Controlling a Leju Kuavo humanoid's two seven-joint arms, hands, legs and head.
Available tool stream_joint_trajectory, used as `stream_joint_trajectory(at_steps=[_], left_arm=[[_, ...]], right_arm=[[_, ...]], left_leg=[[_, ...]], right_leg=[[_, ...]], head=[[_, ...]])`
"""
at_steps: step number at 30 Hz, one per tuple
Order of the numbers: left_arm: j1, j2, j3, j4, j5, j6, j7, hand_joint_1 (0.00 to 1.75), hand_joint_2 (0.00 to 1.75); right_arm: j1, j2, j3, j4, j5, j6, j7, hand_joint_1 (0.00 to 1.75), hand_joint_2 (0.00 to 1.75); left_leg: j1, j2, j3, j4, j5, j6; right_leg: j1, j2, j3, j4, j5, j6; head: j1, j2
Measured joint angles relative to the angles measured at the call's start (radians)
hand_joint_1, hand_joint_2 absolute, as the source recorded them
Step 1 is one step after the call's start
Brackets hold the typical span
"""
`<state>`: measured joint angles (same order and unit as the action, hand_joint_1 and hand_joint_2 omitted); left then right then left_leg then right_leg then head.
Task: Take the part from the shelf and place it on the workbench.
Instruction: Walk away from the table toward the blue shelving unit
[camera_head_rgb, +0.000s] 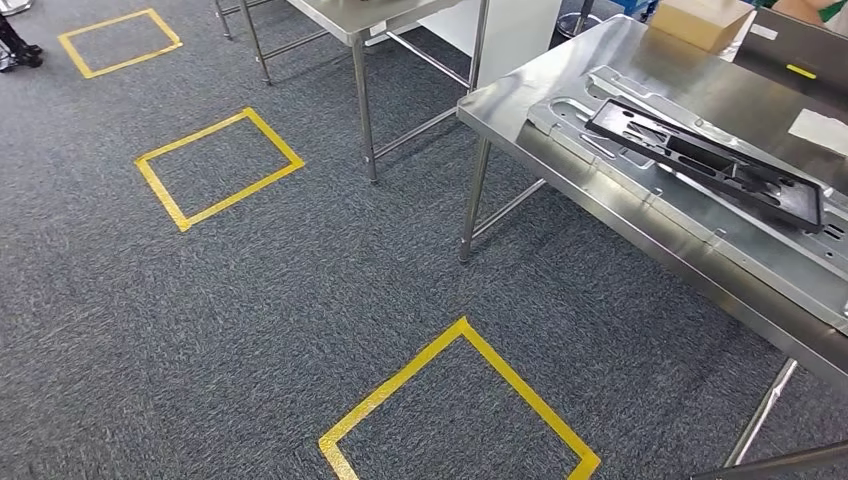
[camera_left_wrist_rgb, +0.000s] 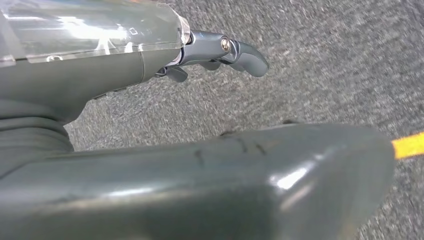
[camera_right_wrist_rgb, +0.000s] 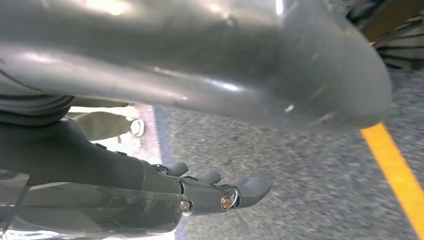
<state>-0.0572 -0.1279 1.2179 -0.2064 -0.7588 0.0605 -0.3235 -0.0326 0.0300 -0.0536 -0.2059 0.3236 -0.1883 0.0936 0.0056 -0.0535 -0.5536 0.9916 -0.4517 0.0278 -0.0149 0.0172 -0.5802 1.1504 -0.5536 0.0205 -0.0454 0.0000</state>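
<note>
A black part (camera_head_rgb: 710, 160) lies on a metal plate on the steel desk (camera_head_rgb: 560, 110), so placing looks done. Both the left hand (camera_left_wrist_rgb: 220, 52) and right hand (camera_right_wrist_rgb: 215, 192) hang over carpet, fingers apart, holding nothing.

Open carpet (camera_head_rgb: 250, 300) lies left of the workbench (camera_head_rgb: 640, 215), whose near part a black part (camera_head_rgb: 710, 160) on a metal panel (camera_head_rgb: 700, 215) covers.

I see the steel workbench (camera_head_rgb: 640, 215) at my right, with a flat silver metal plate (camera_head_rgb: 700, 215) lying on it and a black part (camera_head_rgb: 710, 160) resting on that plate. A cardboard box (camera_head_rgb: 702, 20) sits at the far end (partly cut off). Grey carpet (camera_head_rgb: 250, 300) carries yellow tape squares (camera_head_rgb: 218, 167).
</note>
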Motion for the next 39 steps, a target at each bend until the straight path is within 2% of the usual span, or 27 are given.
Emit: stream_joint_trajectory(at_steps=[2,3,4,5,6,7,9,11,12,13,14,15,17,19,21,23,25,26,27,28,29,30,32,34,36,37,39], left_arm=[[-0.003,0.017,-0.004,0.0,-0.003,-0.01,0.005,0.0,0.0],[-0.004,0.027,-0.005,0.0,-0.001,-0.013,0.007,0.0,0.0],[-0.005,0.036,-0.006,0.0,0.001,-0.015,0.009,0.0,0.0],[-0.004,0.045,-0.007,0.0,0.004,-0.015,0.01,0.0,0.0],[-0.003,0.054,-0.007,0.0,0.009,-0.014,0.012,0.0,0.0],[-0.003,0.061,-0.007,0.0,0.013,-0.012,0.014,0.0,0.0],[-0.005,0.071,-0.005,0.0,0.026,-0.007,0.014,0.0,0.0],[-0.009,0.078,0.002,0.0,0.04,0.002,0.016,0.0,0.0],[-0.01,0.08,0.007,0.0,0.048,0.013,0.019,0.0,0.0],[-0.009,0.082,0.013,0.0,0.057,0.025,0.024,0.0,0.0],[-0.009,0.083,0.02,0.0,0.067,0.041,0.031,0.0,0.0],[-0.01,0.085,0.027,0.0,0.076,0.057,0.038,0.0,0.0],[-0.015,0.087,0.041,0.0,0.091,0.086,0.049,0.0,0.0],[-0.019,0.086,0.055,0.0,0.106,0.115,0.056,0.0,0.0],[-0.017,0.086,0.073,0.0,0.122,0.146,0.059,0.0,0.0],[-0.017,0.085,0.088,0.0,0.131,0.175,0.06,0.0,0.0],[-0.022,0.084,0.098,0.0,0.132,0.206,0.062,0.0,0.0],[-0.024,0.083,0.102,0.0,0.132,0.22,0.063,0.0,0.0],[-0.025,0.083,0.105,0.0,0.132,0.232,0.064,0.0,0.0],[-0.025,0.082,0.108,0.0,0.132,0.24,0.064,0.0,0.0],[-0.024,0.081,0.11,0.0,0.133,0.245,0.064,0.0,0.0],[-0.024,0.08,0.112,0.0,0.133,0.249,0.063,0.0,0.0],[-0.024,0.077,0.116,0.0,0.134,0.252,0.059,0.0,0.0],[-0.026,0.074,0.119,0.0,0.137,0.254,0.055,0.0,0.0],[-0.027,0.07,0.122,0.0,0.141,0.258,0.051,0.0,0.0],[-0.026,0.068,0.125,0.0,0.143,0.262,0.047,0.0,0.0],[-0.025,0.063,0.13,0.0,0.147,0.271,0.04,0.0,0.0]], right_arm=[[0.0,0.003,-0.024,0.004,-0.003,-0.002,-0.02,0.0,0.0],[-0.001,0.006,-0.033,0.006,-0.002,-0.002,-0.029,0.0,0.0],[-0.003,0.009,-0.041,0.007,0.0,-0.002,-0.038,0.0,0.0],[-0.005,0.014,-0.046,0.007,0.003,-0.002,-0.044,0.0,0.0],[-0.007,0.018,-0.049,0.008,0.007,-0.003,-0.049,0.0,0.0],[-0.008,0.022,-0.05,0.008,0.012,-0.003,-0.051,0.0,0.0],[-0.008,0.029,-0.052,0.009,0.028,0.001,-0.051,0.0,0.0],[-0.007,0.036,-0.052,0.012,0.048,0.009,-0.049,0.0,0.0],[-0.007,0.04,-0.051,0.014,0.058,0.014,-0.048,0.0,0.0],[-0.007,0.043,-0.05,0.014,0.069,0.019,-0.048,0.0,0.0],[-0.008,0.047,-0.049,0.015,0.081,0.026,-0.047,0.0,0.0],[-0.01,0.051,-0.045,0.015,0.094,0.033,-0.047,0.0,0.0],[-0.012,0.057,-0.037,0.015,0.116,0.046,-0.046,0.0,0.0],[-0.016,0.06,-0.025,0.016,0.136,0.059,-0.046,0.0,0.0],[-0.021,0.061,-0.01,0.016,0.159,0.076,-0.046,0.0,0.0],[-0.024,0.062,0.007,0.016,0.184,0.092,-0.045,0.0,0.0],[-0.022,0.063,0.026,0.017,0.207,0.104,-0.043,0.0,0.0],[-0.021,0.063,0.036,0.018,0.216,0.109,-0.042,0.0,0.0],[-0.02,0.063,0.044,0.019,0.224,0.112,-0.042,0.0,0.0],[-0.019,0.063,0.051,0.02,0.229,0.115,-0.041,0.0,0.0],[-0.019,0.063,0.057,0.021,0.233,0.116,-0.041,0.0,0.0],[-0.019,0.063,0.063,0.021,0.238,0.117,-0.041,0.0,0.0],[-0.019,0.062,0.073,0.022,0.247,0.122,-0.042,0.0,0.0],[-0.02,0.062,0.084,0.023,0.257,0.131,-0.046,0.0,0.0],[-0.022,0.061,0.093,0.023,0.265,0.138,-0.052,0.0,0.0],[-0.023,0.06,0.096,0.023,0.267,0.142,-0.055,0.0,0.0],[-0.024,0.058,0.1,0.023,0.269,0.148,-0.059,0.0,0.0]], left_leg=[[-0.003,-0.022,-0.009,0.01,0.001,-0.009],[-0.003,-0.032,-0.014,0.013,0.003,-0.015],[-0.002,-0.042,-0.018,0.013,0.006,-0.023],[0.001,-0.051,-0.022,0.012,0.01,-0.03],[0.003,-0.047,-0.027,0.015,0.01,-0.035],[0.003,-0.03,-0.036,0.03,0.0,-0.04],[0.005,0.018,-0.076,0.117,-0.055,-0.048],[0.008,0.038,-0.133,0.25,-0.12,-0.057],[0.01,0.042,-0.148,0.291,-0.133,-0.061],[0.012,0.045,-0.144,0.295,-0.127,-0.063],[0.013,0.051,-0.118,0.256,-0.103,-0.064],[0.014,0.066,-0.077,0.187,-0.072,-0.063],[0.009,0.107,-0.004,0.054,-0.032,-0.056],[0.002,0.119,0.014,0.011,-0.027,-0.044],[0.003,0.098,0.008,0.008,-0.02,-0.031],[0.005,0.079,0.007,0.002,-0.012,-0.016],[0.005,0.06,0.003,0.0,-0.006,-0.005],[0.003,0.048,0.0,0.0,-0.005,-0.003],[0.002,0.036,-0.003,0.001,-0.003,-0.002],[0.001,0.023,-0.004,0.003,-0.003,-0.002],[0.0,0.009,-0.005,0.005,-0.002,-0.002],[0.0,-0.005,-0.005,0.008,-0.003,-0.003],[-0.001,-0.028,-0.008,0.016,-0.004,-0.009],[0.0,-0.045,-0.015,0.021,-0.003,-0.02],[0.003,-0.062,-0.021,0.017,0.002,-0.034],[0.004,-0.061,-0.023,0.017,0.003,-0.039],[0.003,-0.02,-0.04,0.051,-0.019,-0.045]], right_leg=[[-0.002,0.043,0.055,-0.114,0.04,-0.007],[-0.001,0.057,0.066,-0.14,0.044,-0.01],[0.001,0.057,0.066,-0.146,0.042,-0.013],[0.002,0.045,0.066,-0.147,0.046,-0.019],[0.002,0.033,0.067,-0.151,0.05,-0.027],[0.001,0.021,0.067,-0.156,0.055,-0.035],[0.001,-0.007,0.065,-0.162,0.06,-0.046],[0.004,-0.035,0.06,-0.161,0.06,-0.05],[0.005,-0.05,0.058,-0.16,0.061,-0.05],[0.005,-0.063,0.057,-0.159,0.06,-0.049],[0.005,-0.076,0.057,-0.158,0.06,-0.048],[0.005,-0.087,0.057,-0.156,0.058,-0.046],[0.01,-0.108,0.059,-0.152,0.054,-0.037],[0.014,-0.126,0.06,-0.149,0.052,-0.026],[0.013,-0.137,0.062,-0.148,0.05,-0.014],[0.008,-0.101,0.048,-0.111,0.019,-0.003],[0.004,-0.045,-0.003,0.002,-0.049,0.0],[0.003,-0.031,-0.034,0.069,-0.079,-0.001],[0.003,-0.024,-0.058,0.119,-0.094,-0.001],[0.003,-0.022,-0.069,0.137,-0.091,-0.002],[0.003,-0.019,-0.06,0.117,-0.068,-0.004],[0.003,-0.012,-0.035,0.063,-0.031,-0.007],[0.002,0.026,0.024,-0.068,0.03,-0.013],[0.003,0.052,0.049,-0.127,0.045,-0.019],[0.007,0.04,0.049,-0.13,0.046,-0.027],[0.007,0.029,0.051,-0.134,0.049,-0.034],[0.004,0.006,0.053,-0.145,0.056,-0.049]], head=[[0.0,0.0],[0.0,0.0],[0.0,0.0],[0.0,0.0],[0.0,0.0],[0.0,0.0],[0.0,0.0],[0.0,0.0],[0.0,0.0],[0.0,0.0],[0.0,0.0],[0.0,0.0],[0.0,0.0],[0.0,0.0],[0.0,0.0],[0.0,0.0],[0.0,0.0],[0.0,0.0],[0.0,0.0],[0.0,0.0],[0.0,0.0],[0.0,0.0],[0.0,0.0],[0.0,0.0],[0.0,0.0],[0.0,0.0],[0.0,0.0]])
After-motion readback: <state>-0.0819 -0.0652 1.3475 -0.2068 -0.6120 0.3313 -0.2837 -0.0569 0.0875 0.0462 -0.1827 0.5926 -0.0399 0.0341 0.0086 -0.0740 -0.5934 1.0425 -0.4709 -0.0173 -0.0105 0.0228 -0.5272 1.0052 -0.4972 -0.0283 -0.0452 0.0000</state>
